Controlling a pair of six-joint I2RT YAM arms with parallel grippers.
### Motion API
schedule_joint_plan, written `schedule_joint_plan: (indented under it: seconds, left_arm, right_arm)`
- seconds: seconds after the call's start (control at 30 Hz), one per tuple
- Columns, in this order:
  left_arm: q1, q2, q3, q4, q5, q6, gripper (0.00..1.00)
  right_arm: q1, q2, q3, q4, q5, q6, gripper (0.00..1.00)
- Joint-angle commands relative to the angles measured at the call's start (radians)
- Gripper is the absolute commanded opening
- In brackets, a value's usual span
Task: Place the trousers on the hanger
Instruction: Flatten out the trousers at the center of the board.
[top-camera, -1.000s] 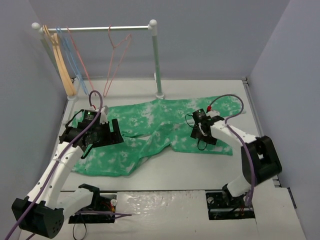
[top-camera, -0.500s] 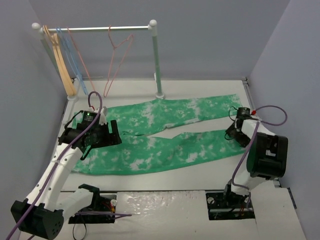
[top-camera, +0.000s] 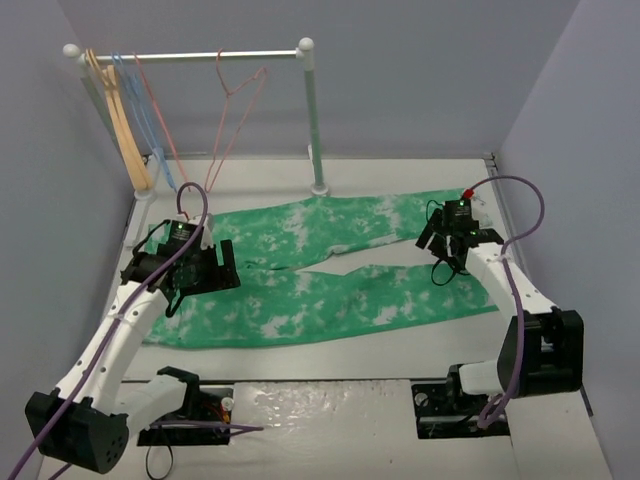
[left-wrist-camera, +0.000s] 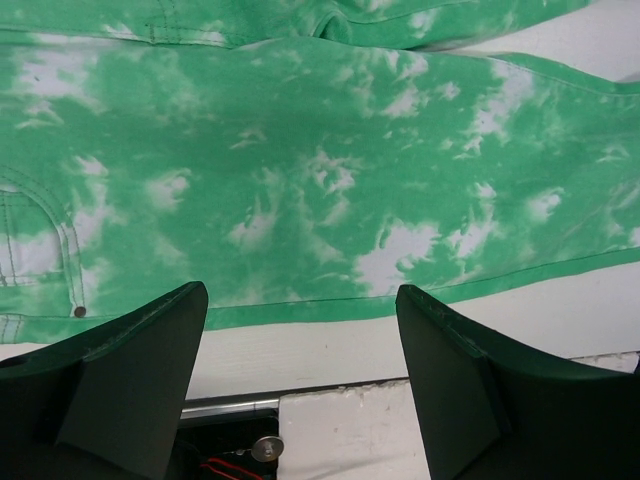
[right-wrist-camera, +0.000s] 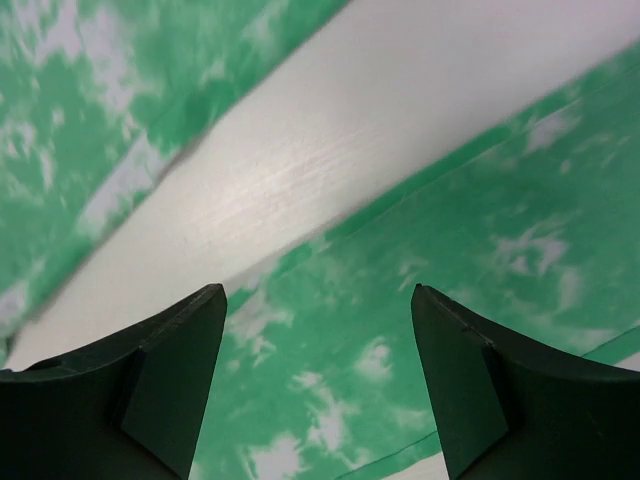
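The trousers (top-camera: 330, 305) lie flat across the tabletop (top-camera: 400, 345). The waist end is toward the left edge and the two legs run out toward the right edge. The far leg angles up toward the far right corner, and the near leg lies roughly parallel to the near edge. A narrow wedge of bare tabletop shows between the legs.

My left jaws hang over the waist end of the trousers, close to the left edge. They stand wide apart and hold nothing. In the left wrist view both fingers (left-wrist-camera: 120, 390) frame mottled green cloth (left-wrist-camera: 300, 180), with a stitched pocket seam and a rivet at the left. Just below the trousers' near hem is a strip of bare tabletop.

My right jaws hang over the leg ends, near the right edge. They are also spread wide and empty. Between their fingers (right-wrist-camera: 470, 390) the right wrist view shows the bare strip (right-wrist-camera: 300, 160) that parts the two legs, with green cloth (right-wrist-camera: 420, 300) on both sides of it. Neither pair of fingertips touches the cloth.

The hanger (top-camera: 237, 115) hangs by its hook on the rail (top-camera: 190, 57) along the far edge. It is short of the white post (top-camera: 312, 120) and its lower end hangs close to the left arm and the trousers' far edge. At the rail's left end, by the far left corner, hang a tan wooden hanger (top-camera: 125, 135) and light blue wire hangers (top-camera: 150, 135), bunched together.
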Motion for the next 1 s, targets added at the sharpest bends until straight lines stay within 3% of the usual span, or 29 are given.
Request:
schedule_joint_plan:
  seconds: [0.0, 0.2, 0.57, 0.77, 0.97]
  left_arm:
    - [0.003, 0.031, -0.012, 0.076, -0.035, -0.043, 0.73]
    - [0.005, 0.095, 0.017, 0.115, -0.076, -0.053, 0.73]
    - [0.19, 0.271, 0.237, 0.202, -0.128, -0.064, 0.73]
    - [0.285, 0.279, 0.204, 0.318, -0.158, -0.081, 0.74]
    - [0.358, 0.318, 0.135, 0.452, -0.163, -0.056, 0.73]
  right_arm:
    - [0.033, 0.013, -0.119, 0.037, -0.104, 0.064, 0.72]
    - [0.027, 0.068, -0.112, 0.061, -0.088, 0.0, 0.72]
    - [-0.149, 0.421, 0.479, 0.062, -0.104, -0.278, 0.71]
    - [-0.153, 0.653, 0.747, 0.07, -0.085, -0.4, 0.72]
    - [-0.173, 0.79, 0.856, 0.143, -0.118, -0.496, 0.72]
